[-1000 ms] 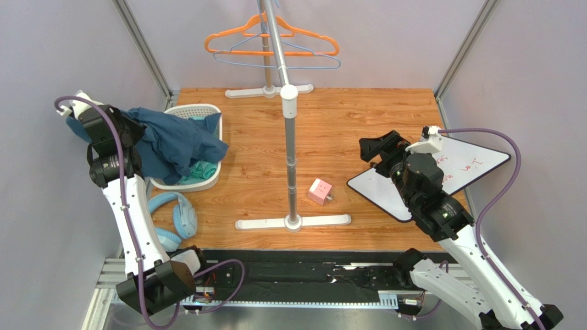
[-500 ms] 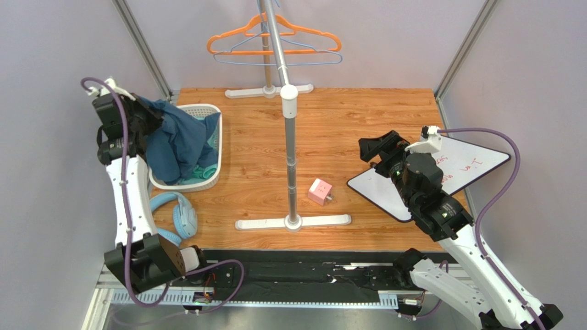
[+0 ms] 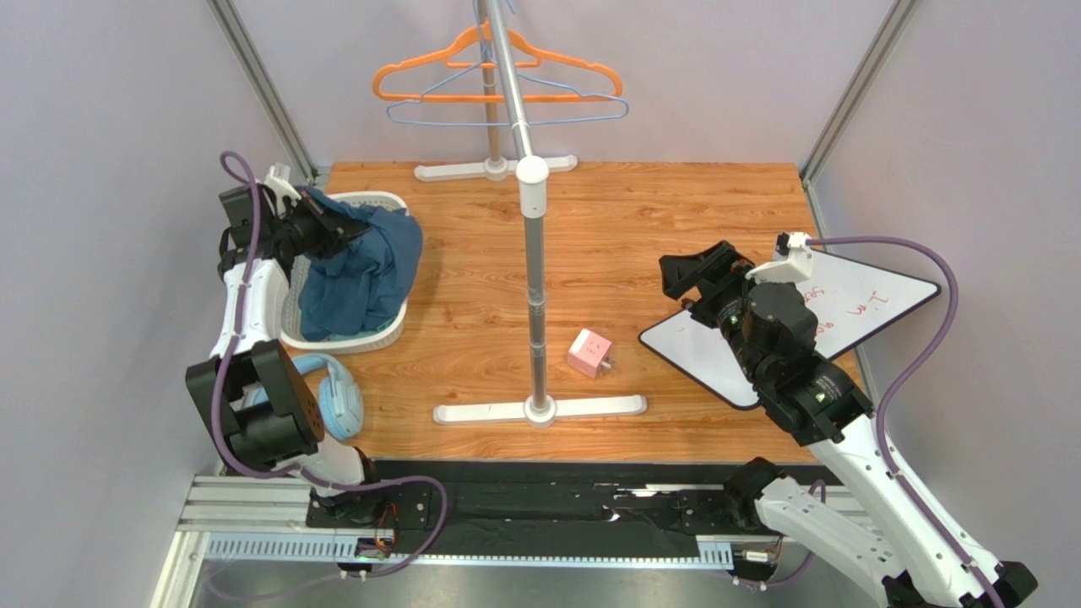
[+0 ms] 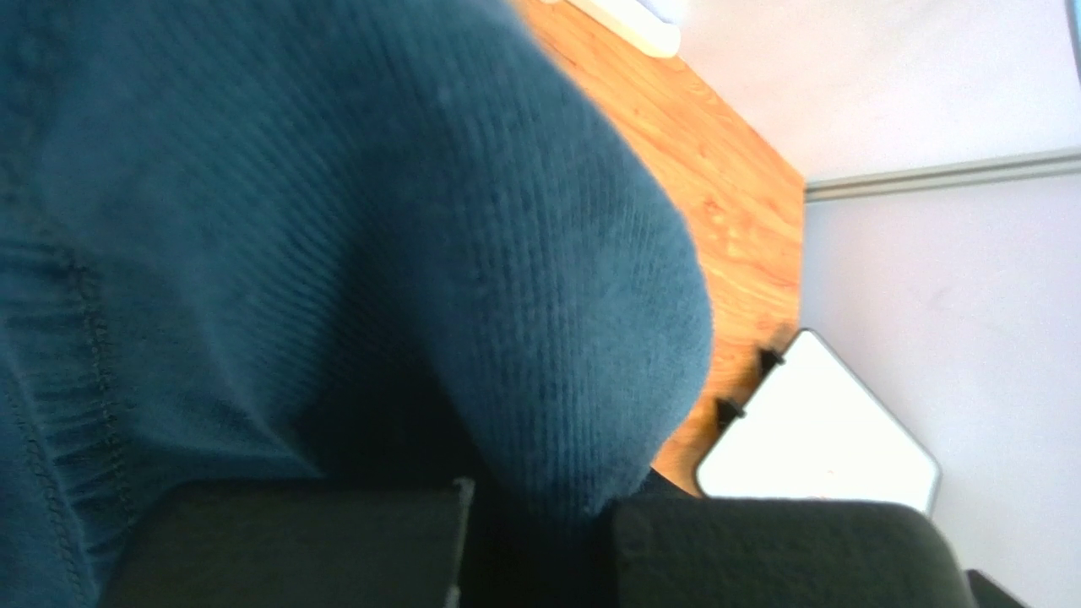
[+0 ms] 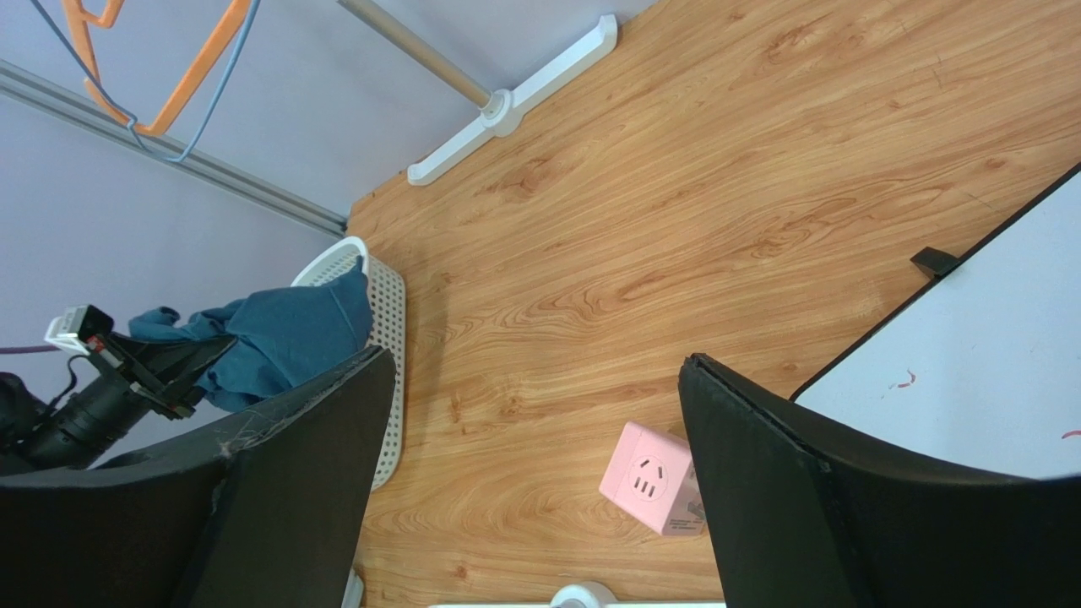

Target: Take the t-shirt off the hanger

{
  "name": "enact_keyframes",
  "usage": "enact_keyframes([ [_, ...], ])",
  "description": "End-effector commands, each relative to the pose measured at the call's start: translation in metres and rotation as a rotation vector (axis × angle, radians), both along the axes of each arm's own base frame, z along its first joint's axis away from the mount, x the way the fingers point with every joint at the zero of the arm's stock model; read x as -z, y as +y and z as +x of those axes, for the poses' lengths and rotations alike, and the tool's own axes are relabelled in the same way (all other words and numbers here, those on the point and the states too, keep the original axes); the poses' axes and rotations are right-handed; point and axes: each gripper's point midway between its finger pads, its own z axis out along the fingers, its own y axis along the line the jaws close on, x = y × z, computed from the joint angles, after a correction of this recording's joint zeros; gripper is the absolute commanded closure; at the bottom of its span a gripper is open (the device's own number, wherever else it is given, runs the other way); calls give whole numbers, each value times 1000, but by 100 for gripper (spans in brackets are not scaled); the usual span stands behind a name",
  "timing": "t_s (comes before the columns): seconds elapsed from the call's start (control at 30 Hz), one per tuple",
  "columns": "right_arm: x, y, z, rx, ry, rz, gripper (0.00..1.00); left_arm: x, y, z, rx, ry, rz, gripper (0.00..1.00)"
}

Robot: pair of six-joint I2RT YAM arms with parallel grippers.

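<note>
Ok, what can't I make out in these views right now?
1. Left wrist: t-shirt covers the left and middle of the view; left gripper fingertips are buried in it.
2. Top: t-shirt covers the basket contents.
3. Top: hooks of the hangers are lost behind the pole and upper edge.
4. Top: whiteboard writing is too small to read.

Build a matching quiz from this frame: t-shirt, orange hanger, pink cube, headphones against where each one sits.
Things:
1. t-shirt
2. orange hanger
3. pink cube
4. headphones

Places:
A. hanging on the rail at the back
B. draped into the white basket, gripped by the left fingers
C. just left of the whiteboard in the top view
D. in front of the basket, toward the arm bases

Pairs: 1-B, 2-A, 3-C, 4-D
</note>
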Motion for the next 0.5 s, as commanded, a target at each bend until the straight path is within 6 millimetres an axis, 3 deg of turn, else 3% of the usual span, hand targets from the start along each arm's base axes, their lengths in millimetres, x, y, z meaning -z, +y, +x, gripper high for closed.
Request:
enact_keyframes([
  [0.0, -4, 2, 1, -2, -16, 27, 11, 12, 34, -2, -87, 30, -114, 100],
  [0.17, -2, 0, -1, 3, -17, 32, 11, 24, 89, -14, -269, 107, 40, 100],
  [0.33, -1, 0, -1, 1, -13, 35, 11, 29, 98, -22, -322, 142, 111, 100],
  [0.47, 2, 5, 0, -10, -3, 58, 12, 59, 85, -11, -247, 220, 69, 100],
])
